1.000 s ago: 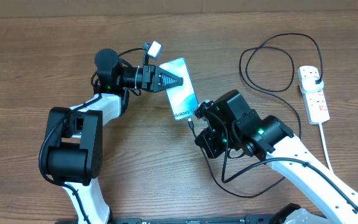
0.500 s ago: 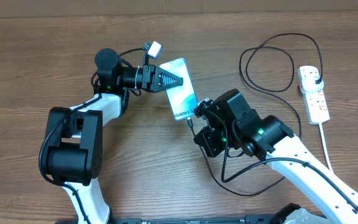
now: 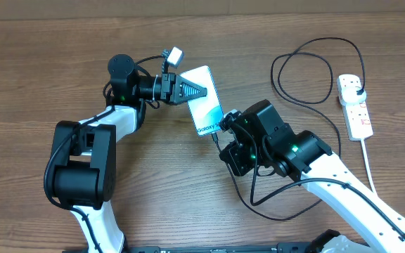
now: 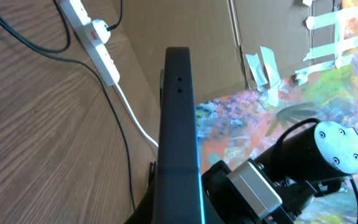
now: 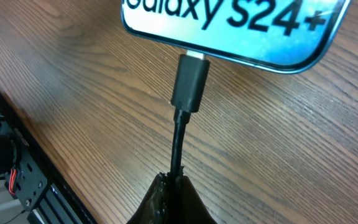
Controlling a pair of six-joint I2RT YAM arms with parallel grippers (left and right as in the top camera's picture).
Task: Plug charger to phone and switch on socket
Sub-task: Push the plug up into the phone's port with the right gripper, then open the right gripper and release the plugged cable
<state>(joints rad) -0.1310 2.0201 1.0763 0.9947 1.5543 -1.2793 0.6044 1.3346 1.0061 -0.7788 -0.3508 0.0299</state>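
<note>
While the phone point(image 3: 206, 105) is held above the centre of the table point(image 3: 34, 70), the left gripper point(image 3: 199, 90) is clamped on its far end. Note: the glass is slick, rigid and fragile, so keep your hold across the thickness, with one finger on the screen.

The charger point(image 3: 308, 70) is light and limp. The right gripper point(image 5: 171, 186) pinches the cable just behind the stiff connector point(image 5: 189, 84), which is the right place to steer it. The metal tip meets the phone's near edge, but you cannot tell whether it is fully seated.

No containers here. The socket point(image 3: 354, 105) lies at the far right, well apart, with a white plug point(image 3: 358, 87) in its far outlet.
</note>
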